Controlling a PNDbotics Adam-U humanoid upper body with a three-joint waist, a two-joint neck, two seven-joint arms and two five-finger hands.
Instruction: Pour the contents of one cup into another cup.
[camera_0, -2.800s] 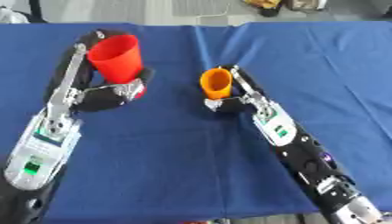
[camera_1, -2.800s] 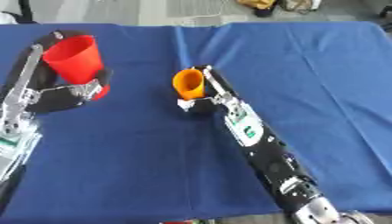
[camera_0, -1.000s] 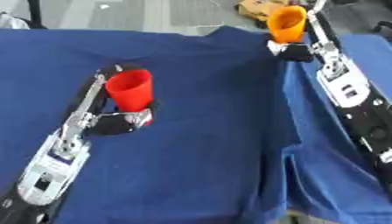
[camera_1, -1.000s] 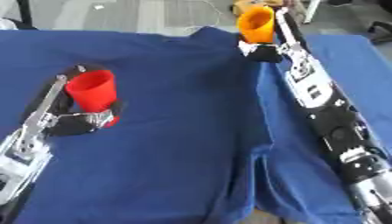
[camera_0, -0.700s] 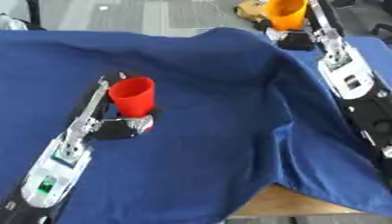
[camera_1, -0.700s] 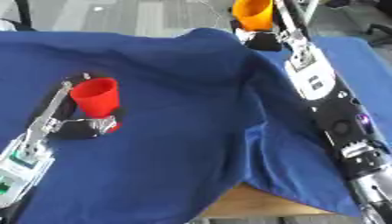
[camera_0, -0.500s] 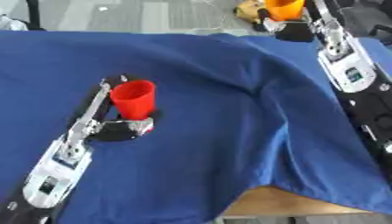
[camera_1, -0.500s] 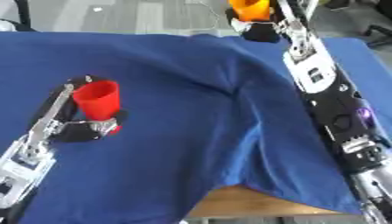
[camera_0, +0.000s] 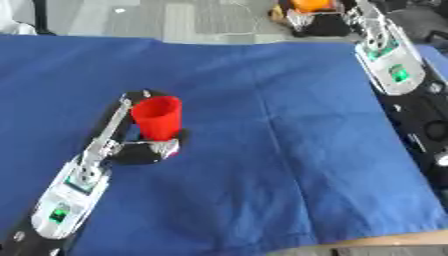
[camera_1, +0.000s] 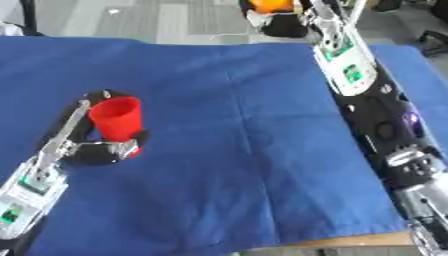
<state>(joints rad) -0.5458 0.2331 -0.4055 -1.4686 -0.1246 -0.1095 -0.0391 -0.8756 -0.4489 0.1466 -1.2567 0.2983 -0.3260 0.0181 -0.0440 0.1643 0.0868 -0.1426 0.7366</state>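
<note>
In the left eye view, a blue cloth (camera_0: 262, 150) with soft creases covers the table, and a strip of bare wooden table edge (camera_0: 394, 240) shows at the lower right. Left of centre, a smooth red plastic cup (camera_0: 157, 117), tapered and upright, stands in the left hand (camera_0: 144, 147), whose dark fingers curl round its base. The left forearm, silver and white with a small green light, runs down to the lower left corner. At the top edge, right of centre, the orange cup (camera_0: 311, 5) is only partly in frame, and the right hand (camera_0: 319, 22) is wrapped round it as a dark mass beyond the far edge of the cloth.

In the right eye view, the same red cup sits in the left half of the frame, well apart from the orange cup at the top. The right arm (camera_1: 359, 80), white panels over black casing with silver joints, slants from the lower right corner up to the top centre. Grey floor (camera_1: 175, 20) lies beyond the table.
</note>
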